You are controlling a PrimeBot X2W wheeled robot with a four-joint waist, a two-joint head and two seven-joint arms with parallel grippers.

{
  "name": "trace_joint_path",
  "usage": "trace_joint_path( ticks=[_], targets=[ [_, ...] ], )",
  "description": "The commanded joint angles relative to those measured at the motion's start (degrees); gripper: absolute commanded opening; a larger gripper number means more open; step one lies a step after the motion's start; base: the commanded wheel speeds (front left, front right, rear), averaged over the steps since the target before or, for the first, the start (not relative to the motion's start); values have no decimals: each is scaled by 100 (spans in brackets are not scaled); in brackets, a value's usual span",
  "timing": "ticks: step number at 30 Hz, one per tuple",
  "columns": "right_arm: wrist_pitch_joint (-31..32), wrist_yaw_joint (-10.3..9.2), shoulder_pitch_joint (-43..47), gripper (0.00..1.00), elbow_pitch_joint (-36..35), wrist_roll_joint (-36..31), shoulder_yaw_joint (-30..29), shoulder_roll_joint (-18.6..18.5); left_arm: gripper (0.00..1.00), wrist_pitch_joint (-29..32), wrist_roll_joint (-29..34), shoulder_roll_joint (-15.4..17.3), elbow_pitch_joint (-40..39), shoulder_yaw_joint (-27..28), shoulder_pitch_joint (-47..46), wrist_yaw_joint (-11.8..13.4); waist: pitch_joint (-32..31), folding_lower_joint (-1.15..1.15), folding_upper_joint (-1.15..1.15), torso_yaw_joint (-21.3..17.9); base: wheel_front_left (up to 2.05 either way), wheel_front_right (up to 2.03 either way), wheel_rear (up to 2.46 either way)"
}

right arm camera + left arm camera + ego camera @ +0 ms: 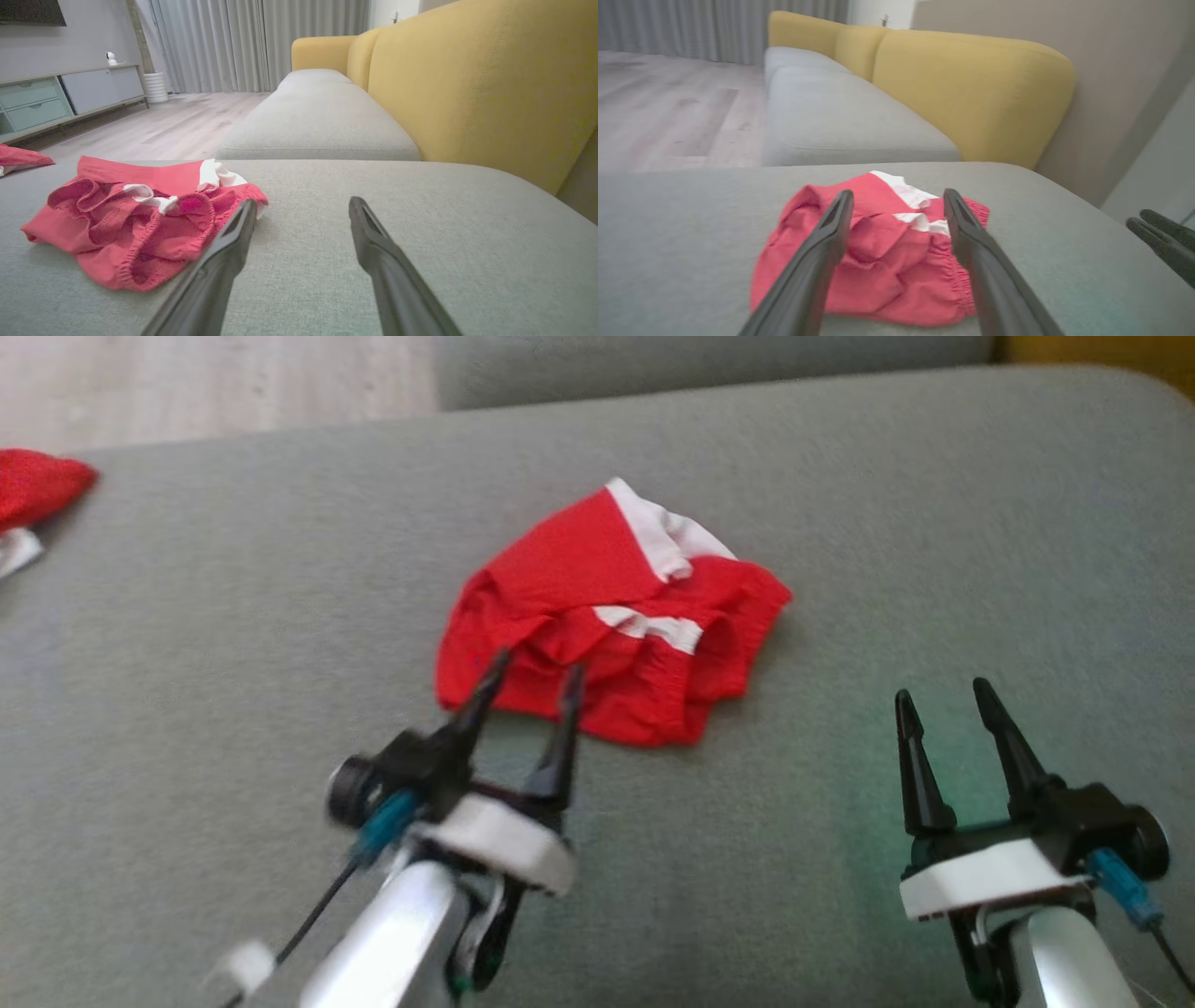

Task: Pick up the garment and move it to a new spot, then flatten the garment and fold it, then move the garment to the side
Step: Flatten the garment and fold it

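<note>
The crumpled red garment (607, 616) lies mid-frame on the grey sofa cushion (887, 523), left pincer (541, 665) spread apart at its near edge, right pincer (941, 689) spread apart at lower right, another red cloth (37, 485) upper left.

No legible text, label, brand or number anywhere.

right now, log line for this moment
left claw: open, at garment near edge | right claw: open, over bare cushion | garment: crumpled, not lifted
</note>
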Motion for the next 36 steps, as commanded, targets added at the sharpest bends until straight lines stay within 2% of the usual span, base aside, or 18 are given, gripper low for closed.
trace_joint_path(
  ticks=[1,4,8,16,17,18,19,21,22,23,29,36],
  targets=[
    [-61,-4,-226,100,-188,-19,146,-28,100,48,65,-29,-45,65,-321,-49,238,-1,0,-244,0,0,0],
    [-61,-4,-377,100,-219,1,193,-28,100,179,94,-195,529,-152,-855,-159,490,-1,0,-512,0,0,0],
    [-61,-4,-498,100,-253,31,216,-28,100,225,127,-259,1156,-185,-1338,-126,703,-1,0,-705,0,0,0],
    [-61,-4,-599,100,-288,87,210,-28,100,135,431,-207,2161,-136,-2029,239,918,-1,0,-800,0,0,0],
    [-61,-4,-602,100,-289,91,210,-28,97,125,471,-196,2257,-151,-2075,270,923,-1,0,-799,0,0,0],
    [-61,-4,-604,100,-289,96,208,-28,87,113,482,-197,2338,-157,-2109,283,925,-1,0,-796,0,0,0],
    [-61,-4,-604,100,-289,99,203,-28,57,101,480,-201,2409,-156,-2134,294,925,-1,0,-790,0,0,0],
    [-61,-4,-606,100,-284,107,193,-28,30,85,522,-198,2540,-195,-2188,312,920,-1,0,-775,0,0,0],
    [-61,-4,-609,100,-280,113,189,-28,11,62,503,-205,2587,-188,-2202,312,915,-1,0,-767,0,0,0],
    [-61,-4,-612,100,-278,120,184,-28,0,38,480,-212,2624,-181,-2214,307,909,-1,0,-758,0,0,0],
    [-61,-4,-587,100,-260,123,126,-28,0,-440,363,-269,2471,-175,-2252,231,820,-1,0,-640,0,0,0],
    [-61,-4,-473,100,-216,58,-3,-28,0,-730,150,-291,1368,-134,-1878,152,528,-1,0,-335,0,0,0]
  ],
)
